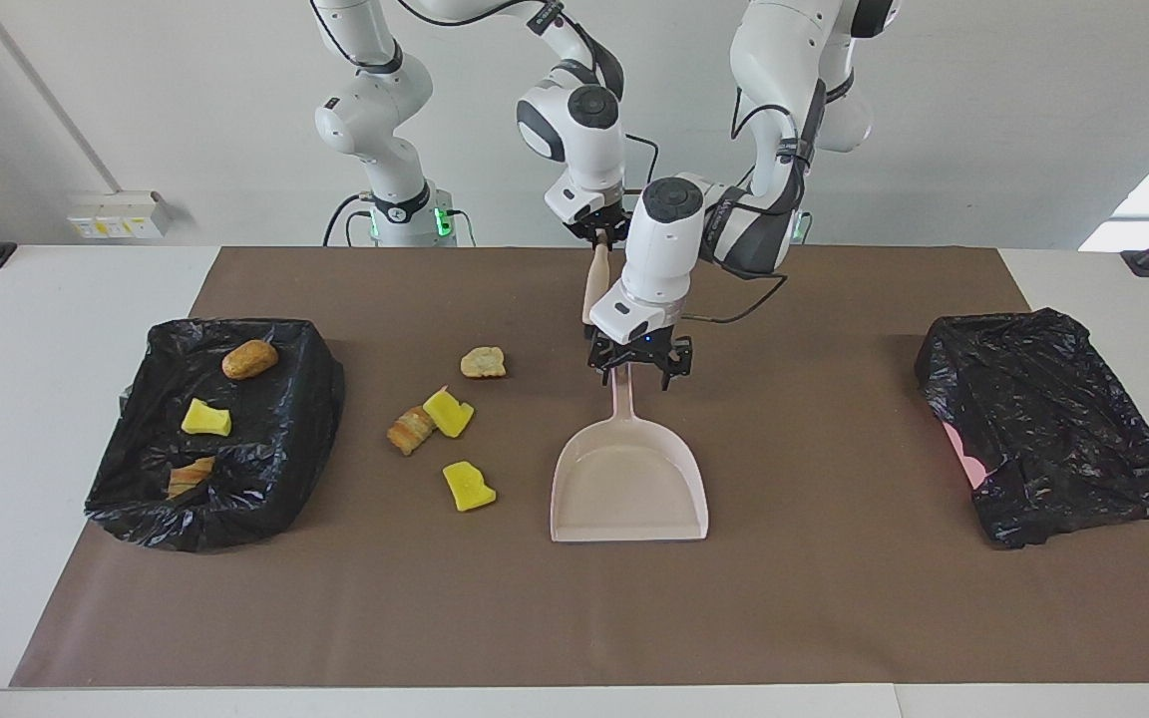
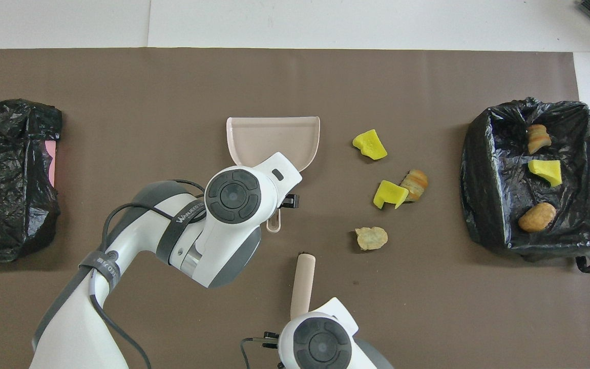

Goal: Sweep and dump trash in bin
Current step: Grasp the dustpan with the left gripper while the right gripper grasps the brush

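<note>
the counter (image 1: 36, 329) carries a brown mat (image 1: 574, 618), and every place below is given relative to the dustpan (image 1: 629, 484), which lies flat near the mat's middle with its handle pointing toward the robots.

a black-lined bin (image 1: 215, 429) sits well apart from the dustpan, toward the right arm's end of the counter, and holds three chunks of the trash: a tan one, a yellow one and an orange-brown one. a second black-lined bin (image 1: 1043, 429) sits well apart from the dustpan toward the left arm's end.

the left pincer (image 1: 638, 367) is down at the dustpan's handle, its fingers spread to either side of the handle; whether they touch it cannot be told.

the right pincer (image 1: 599, 231) is up over the mat's robot-side edge, past the handle end of the dustpan, pinching the top of a hand brush (image 1: 594, 284), which hangs tilted.

four chunks of the trash (image 1: 447, 414) lie on the mat beside the dustpan, between it and the filled bin: two yellow, one orange-brown, one tan.
</note>
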